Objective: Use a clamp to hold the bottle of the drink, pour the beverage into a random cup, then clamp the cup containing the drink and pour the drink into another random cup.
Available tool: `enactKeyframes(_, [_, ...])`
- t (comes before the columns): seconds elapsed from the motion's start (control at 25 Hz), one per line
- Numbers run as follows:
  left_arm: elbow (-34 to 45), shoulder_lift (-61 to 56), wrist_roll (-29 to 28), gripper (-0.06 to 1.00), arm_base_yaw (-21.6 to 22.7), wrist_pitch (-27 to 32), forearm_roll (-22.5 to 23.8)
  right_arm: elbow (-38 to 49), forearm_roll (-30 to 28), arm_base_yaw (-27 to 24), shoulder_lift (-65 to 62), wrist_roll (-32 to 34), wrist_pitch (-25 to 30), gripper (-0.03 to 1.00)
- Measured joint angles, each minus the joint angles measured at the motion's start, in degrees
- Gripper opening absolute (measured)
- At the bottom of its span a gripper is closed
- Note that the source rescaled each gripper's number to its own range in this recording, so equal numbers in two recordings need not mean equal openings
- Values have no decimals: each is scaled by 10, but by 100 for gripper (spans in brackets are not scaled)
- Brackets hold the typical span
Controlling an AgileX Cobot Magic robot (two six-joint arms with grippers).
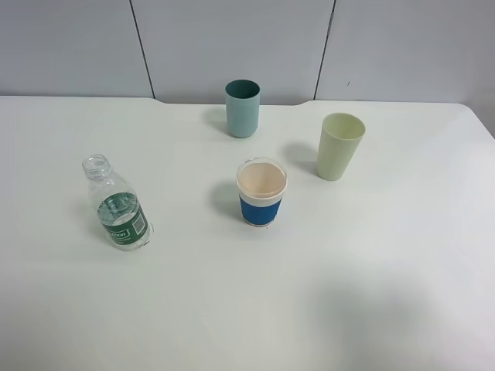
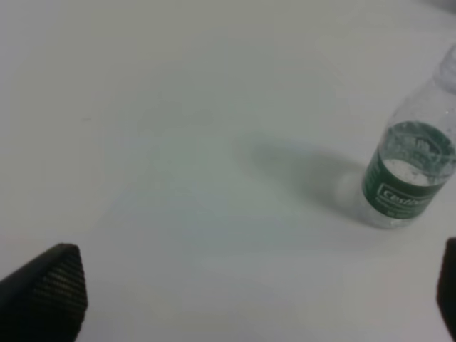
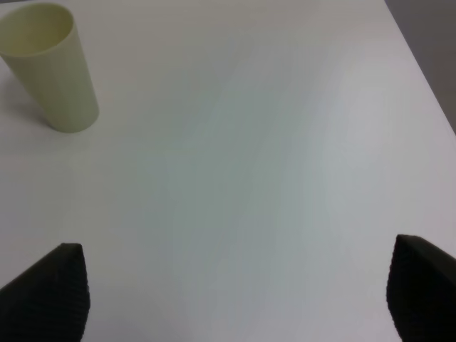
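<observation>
Four containers stand upright on the white table (image 1: 371,270), all apart from one another. Nearest the left edge: the bottle of the drink (image 1: 117,205), clear plastic, no cap, green label. Label carries white lettering; in the left wrist view a word beginning "Ce" shows in a white-bordered box, the rest too blurred to read. Clear beverage (image 2: 406,171) visible inside, droplets on the wall above the label; exact level hard to judge.

Centre of table: the random cup (image 1: 261,192), short white paper, wide blue sleeve band, cream inside. No writing readable on the band. Whether it holds liquid, cannot tell.

Behind it, near the rear table edge: the teal cup (image 1: 242,107), plain, darker inside. To the right of centre: pale green cup (image 1: 339,145), taller, plain, no markings.

Neither arm appears in the high view. Left gripper (image 2: 256,285): jaws spread wide, nothing between them, only table; bottle lies ahead and off to one side. Right gripper (image 3: 239,292): jaws apart, holding nothing, bare table between; pale green cup ahead, well clear.
</observation>
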Motion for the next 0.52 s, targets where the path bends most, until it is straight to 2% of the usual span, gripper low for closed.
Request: enactKeyframes(0.52, [0,0,0,100,0,0,0,0,0,0,0,0,0,49])
